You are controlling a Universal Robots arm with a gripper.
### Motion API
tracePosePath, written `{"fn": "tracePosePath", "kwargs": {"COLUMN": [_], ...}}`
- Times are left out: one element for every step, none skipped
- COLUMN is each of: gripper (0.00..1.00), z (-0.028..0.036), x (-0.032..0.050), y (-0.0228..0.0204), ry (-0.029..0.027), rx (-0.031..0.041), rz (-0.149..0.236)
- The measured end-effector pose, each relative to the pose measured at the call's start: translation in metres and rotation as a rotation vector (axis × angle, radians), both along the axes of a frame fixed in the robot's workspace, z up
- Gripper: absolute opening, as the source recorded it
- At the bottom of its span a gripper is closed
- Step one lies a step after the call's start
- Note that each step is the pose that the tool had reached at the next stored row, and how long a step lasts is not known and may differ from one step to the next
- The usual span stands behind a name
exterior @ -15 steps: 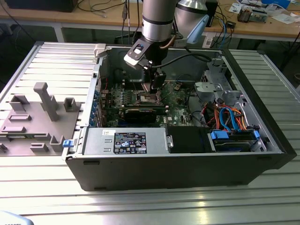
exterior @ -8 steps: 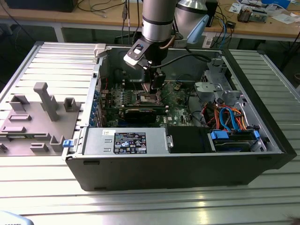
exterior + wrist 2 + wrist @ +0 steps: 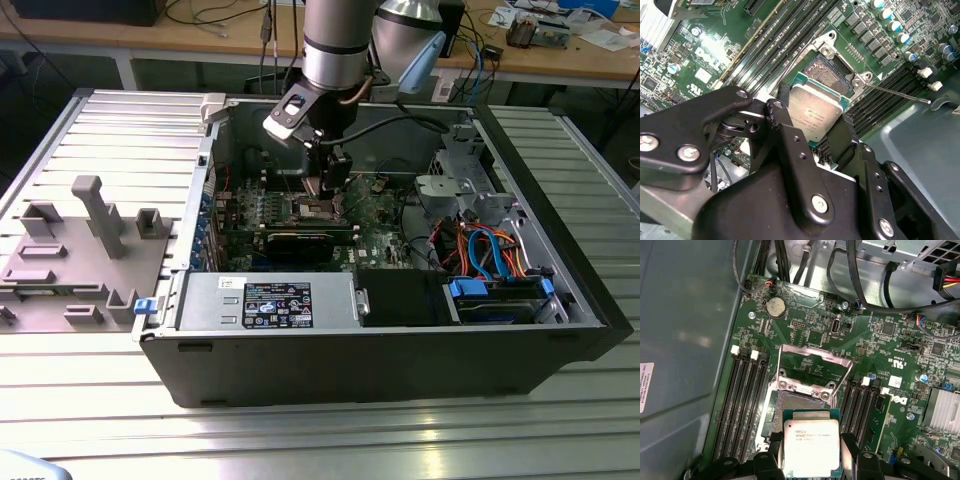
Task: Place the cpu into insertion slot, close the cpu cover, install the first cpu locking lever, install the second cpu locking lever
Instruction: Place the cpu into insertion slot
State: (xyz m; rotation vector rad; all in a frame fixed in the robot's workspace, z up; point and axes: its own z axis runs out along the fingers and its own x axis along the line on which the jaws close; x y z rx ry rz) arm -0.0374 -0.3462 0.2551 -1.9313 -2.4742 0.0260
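Over green board (image 3: 805,347), cpu (image 3: 811,447) held face-up

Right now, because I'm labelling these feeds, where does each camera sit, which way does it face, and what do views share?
Exterior view: off the arm, looking down into the open dark computer case; silver arm and gripper show.
First wrist view: at the wrist, facing the green motherboard; black fingertips show.
Second wrist view: at the wrist, slanting across that board; black linkage shows.
Shared: both wrist views show the flat silver-grey cpu held near the dark square insertion slot.
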Motion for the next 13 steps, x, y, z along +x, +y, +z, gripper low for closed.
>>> {"fn": "tracePosePath", "kwargs": {"gripper": [0.55, 0.55, 0.55, 0.55, 0.55, 0.55, 0.55, 0.55, 0.55, 0.55, 0.55, 0.55, 0.55], "z": [-0.0007, -0.0011, -0.0017, -0.0024, -0.0029, -0.0035, -0.004, -0.0045, -0.0051, -0.0059, -0.0064, -0.007, -0.0077], "x": [0.0, 0.0, 0.0, -0.0001, -0.0001, -0.0001, -0.0001, -0.0001, -0.0001, -0.0001, 0.0, -0.0001, -0.0001], "y": [0.0003, 0.0003, 0.0004, 0.0004, 0.0004, 0.0004, 0.0004, 0.0004, 0.0004, 0.0004, 0.0004, 0.0004, 0.0004], "ry": [0.0001, 0.0002, 0.0002, 0.0001, 0.0001, 0.0001, 0.0002, 0.0001, 0.0002, 0.0001, 0.0001, 0.0002, 0.0001], "rx": [-0.0002, -0.0004, -0.0003, -0.0002, -0.0002, -0.0002, -0.0002, -0.0002, -0.0002, -0.0002, -0.0001, -0.0002, -0.0002], "rz": [-0.011, -0.02, -0.03, -0.045, -0.056, -0.07, -0.084, -0.098, -0.114, -0.135, -0.148, -0.165, -0.181]}}
